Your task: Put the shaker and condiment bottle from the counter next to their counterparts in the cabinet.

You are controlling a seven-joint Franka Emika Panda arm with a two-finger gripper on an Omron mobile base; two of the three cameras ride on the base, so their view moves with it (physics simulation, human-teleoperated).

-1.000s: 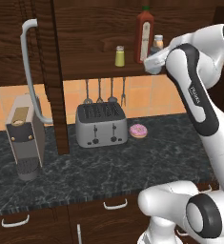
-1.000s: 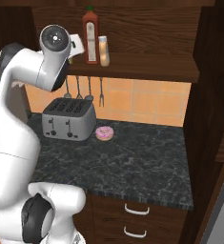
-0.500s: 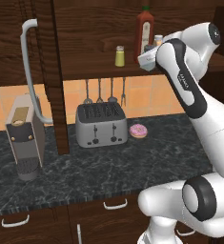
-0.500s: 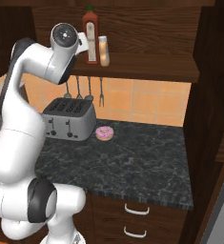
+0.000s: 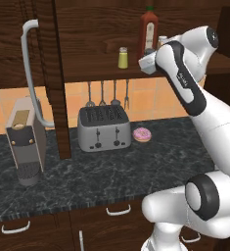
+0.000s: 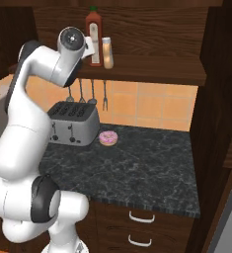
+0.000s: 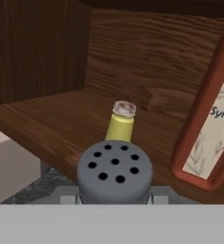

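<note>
Here I see my gripper (image 7: 114,198) clenched on the shaker (image 7: 114,169), its holed grey top rising between the fingers, just short of the yellow-green shaker (image 7: 120,125) on the cabinet shelf (image 7: 61,125), the red syrup bottle (image 7: 208,124) beside it.

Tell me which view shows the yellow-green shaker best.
The hand view: the yellow-green shaker stands upright mid-frame on the shelf, its lower part behind the grey shaker top. The left base view shows it whole but small, left of the red bottle. In the right base view I cannot pick it out.
</note>
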